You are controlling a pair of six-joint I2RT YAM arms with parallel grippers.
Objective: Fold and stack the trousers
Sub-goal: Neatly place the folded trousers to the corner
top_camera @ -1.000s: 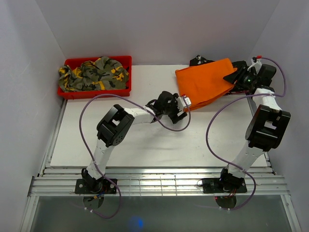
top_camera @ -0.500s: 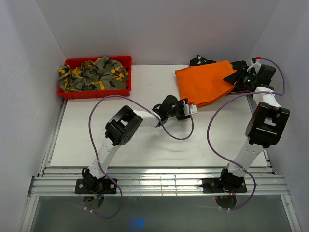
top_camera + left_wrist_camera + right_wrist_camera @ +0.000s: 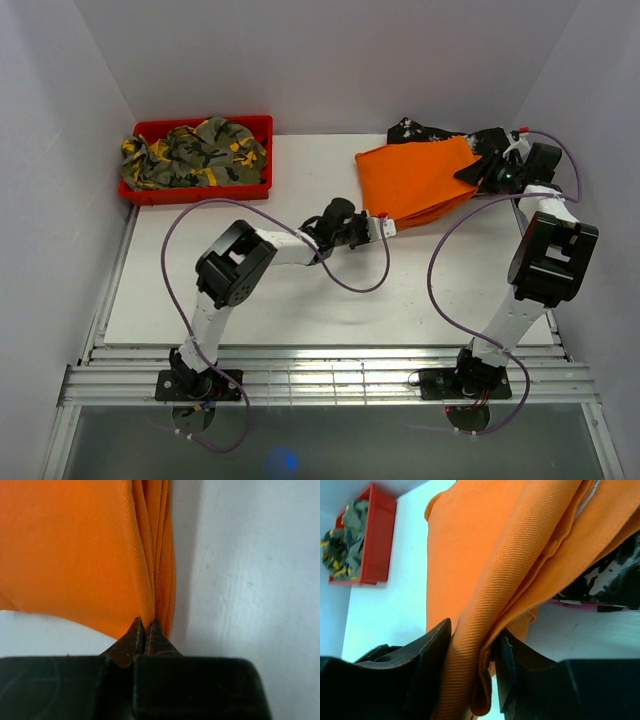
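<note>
The orange trousers (image 3: 412,180) lie folded at the back right of the white table (image 3: 300,300). My left gripper (image 3: 386,226) is at their near edge. In the left wrist view its tips (image 3: 145,625) are shut together, nipping the layered folded edge of the trousers (image 3: 75,555). My right gripper (image 3: 482,172) is at the trousers' right end. In the right wrist view that gripper (image 3: 475,630) is shut on a thick roll of the orange trousers (image 3: 485,545), which fills the gap between its fingers.
A black white-speckled garment (image 3: 425,130) lies behind and under the trousers' far end, and shows in the right wrist view as a dark speckled garment (image 3: 615,580). A red bin (image 3: 195,190) at the back left holds a camouflage garment (image 3: 195,150). White walls close in on three sides.
My left gripper has gone from open to shut at the trousers' near edge. The trousers have shifted a little to the left, with the right gripper still holding them.
</note>
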